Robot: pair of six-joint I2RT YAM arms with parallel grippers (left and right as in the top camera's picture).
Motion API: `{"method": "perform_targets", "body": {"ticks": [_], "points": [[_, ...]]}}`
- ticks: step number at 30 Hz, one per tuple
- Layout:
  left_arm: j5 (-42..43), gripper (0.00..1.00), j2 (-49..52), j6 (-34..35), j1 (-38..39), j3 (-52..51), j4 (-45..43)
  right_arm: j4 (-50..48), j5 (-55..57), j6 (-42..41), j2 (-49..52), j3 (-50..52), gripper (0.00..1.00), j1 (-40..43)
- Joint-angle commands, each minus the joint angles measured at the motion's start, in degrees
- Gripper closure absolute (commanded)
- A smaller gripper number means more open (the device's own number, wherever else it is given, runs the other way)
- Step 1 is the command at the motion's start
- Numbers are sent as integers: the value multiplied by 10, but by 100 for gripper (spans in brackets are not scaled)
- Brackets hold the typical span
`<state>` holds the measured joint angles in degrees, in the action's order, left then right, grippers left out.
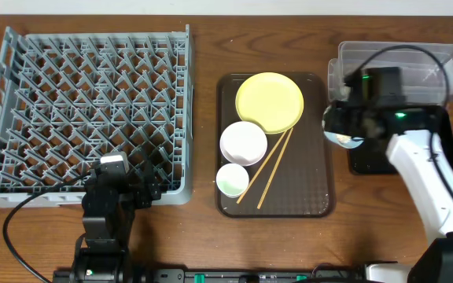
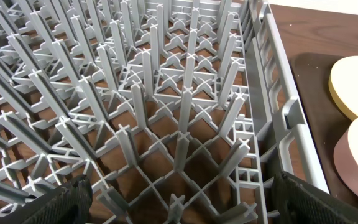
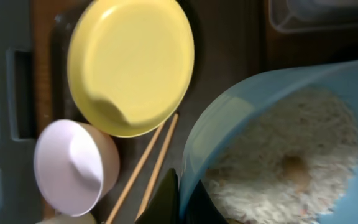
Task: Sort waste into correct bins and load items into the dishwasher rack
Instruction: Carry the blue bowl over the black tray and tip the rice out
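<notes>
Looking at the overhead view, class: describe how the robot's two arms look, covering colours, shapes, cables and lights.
The left arm is black and blocky, with a pale grey camera module on top and a black cable looping off it. The right arm has a smooth white link, a black wrist housing with green lights, and a thin black cable arching over.
</notes>
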<state>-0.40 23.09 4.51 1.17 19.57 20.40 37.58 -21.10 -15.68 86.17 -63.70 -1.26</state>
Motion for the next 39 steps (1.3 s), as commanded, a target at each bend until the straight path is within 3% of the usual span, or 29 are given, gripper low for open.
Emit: {"method": "perform_targets", "body": {"ticks": [1, 13, 24, 30, 39], "points": [[-5, 6, 0, 5, -2, 11, -1, -1, -130, 54, -7, 1, 99, 52], [-5, 6, 0, 5, -2, 11, -1, -62, -323, 102, -3, 69, 99, 234], [-5, 6, 0, 5, -2, 11, -1, -246, -550, 85, 74, 169, 99, 307], [-5, 6, 0, 5, -2, 11, -1, -291, -676, 115, 117, 175, 99, 338], [-5, 6, 0, 5, -2, 11, -1, -291, -683, 128, 121, 176, 99, 360]]}}
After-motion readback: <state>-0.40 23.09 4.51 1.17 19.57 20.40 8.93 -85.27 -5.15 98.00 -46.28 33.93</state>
